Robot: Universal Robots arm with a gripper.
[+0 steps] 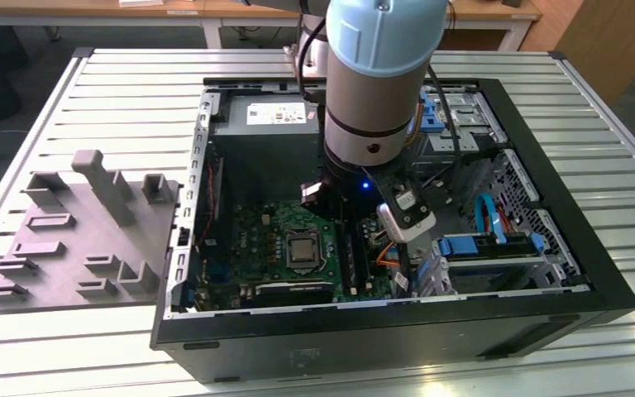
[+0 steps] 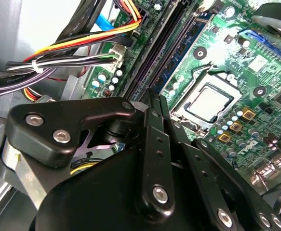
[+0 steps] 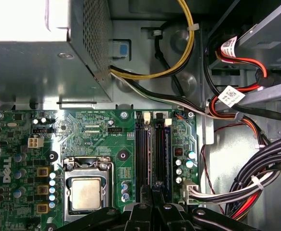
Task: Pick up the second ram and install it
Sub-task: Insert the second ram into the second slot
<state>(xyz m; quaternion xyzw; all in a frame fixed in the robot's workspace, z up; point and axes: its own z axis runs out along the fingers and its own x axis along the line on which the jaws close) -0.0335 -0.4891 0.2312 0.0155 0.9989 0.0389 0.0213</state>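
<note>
Right now the jaws are sitting near-together, apparently pinching the second ram (image 3: 158, 154) edge-on over the DIMM slots beside the CPU (image 3: 86, 192) inside the PC case (image 1: 406, 335), so pickup's looking done, w/ full seating not yet showing.

The tabletop (image 1: 130, 91) is ribbed, pale silvery metal with a dull sheen. Near its edge at the exterior view's left, the tray (image 1: 75, 240) looks like matt grey moulded plastic. The computer case (image 1: 406, 331) has smooth, black painted outer walls and bare grey sheet metal inside. The arm (image 1: 373, 91) is satin silver metal with a glossy pale blue cap. The motherboard (image 3: 97, 130) is glossy, lacquered green, and the processor lid (image 3: 86, 193) is brushed, dull metal. The power supply (image 3: 29, 62) is grey sheet metal, perforated on one side. The cables (image 2: 82, 43) wear smooth, shiny plastic. The gripper (image 2: 154, 103) has matt black links with bright steel screws.
</note>
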